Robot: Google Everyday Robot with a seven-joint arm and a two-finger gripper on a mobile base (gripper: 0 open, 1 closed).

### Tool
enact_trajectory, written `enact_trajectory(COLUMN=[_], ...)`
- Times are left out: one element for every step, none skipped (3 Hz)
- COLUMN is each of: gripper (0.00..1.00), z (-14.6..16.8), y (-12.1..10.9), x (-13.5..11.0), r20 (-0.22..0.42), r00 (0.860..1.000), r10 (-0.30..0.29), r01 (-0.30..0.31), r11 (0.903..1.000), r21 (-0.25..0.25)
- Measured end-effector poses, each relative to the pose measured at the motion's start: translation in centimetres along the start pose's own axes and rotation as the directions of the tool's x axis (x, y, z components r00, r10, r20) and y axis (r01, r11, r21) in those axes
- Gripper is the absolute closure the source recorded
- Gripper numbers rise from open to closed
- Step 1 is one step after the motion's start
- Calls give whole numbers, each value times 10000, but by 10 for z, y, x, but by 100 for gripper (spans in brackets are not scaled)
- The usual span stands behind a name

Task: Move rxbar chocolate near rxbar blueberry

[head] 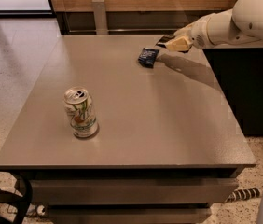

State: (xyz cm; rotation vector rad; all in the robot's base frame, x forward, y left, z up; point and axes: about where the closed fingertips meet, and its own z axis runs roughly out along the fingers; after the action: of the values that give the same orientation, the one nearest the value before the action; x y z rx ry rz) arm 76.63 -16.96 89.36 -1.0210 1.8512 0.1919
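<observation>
The rxbar blueberry (148,57), a small dark navy crinkled wrapper, lies on the grey table (136,125) near its far right part. My gripper (172,42) hovers just right of and behind it, a little above the table. It is opening on the rxbar chocolate (164,39), a black wrapper whose end sticks out to the left of the tan fingers (179,44). Most of the bar is hidden by the gripper.
A white and green soda can (80,112) stands upright at the left front of the table. My white arm (229,24) reaches in from the right over a dark cabinet (248,87). A wooden wall runs behind the table.
</observation>
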Motion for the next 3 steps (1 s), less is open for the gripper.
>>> enact_trajectory(gripper=[58, 36, 13], z=[3, 6, 8], y=[2, 4, 6], x=[0, 0, 0], r20=[-1, -2, -4], r00=[10000, 10000, 10000], r10=[-2, -2, -3], r01=[2, 2, 3], r11=[10000, 10000, 9999], r21=[-49, -94, -139])
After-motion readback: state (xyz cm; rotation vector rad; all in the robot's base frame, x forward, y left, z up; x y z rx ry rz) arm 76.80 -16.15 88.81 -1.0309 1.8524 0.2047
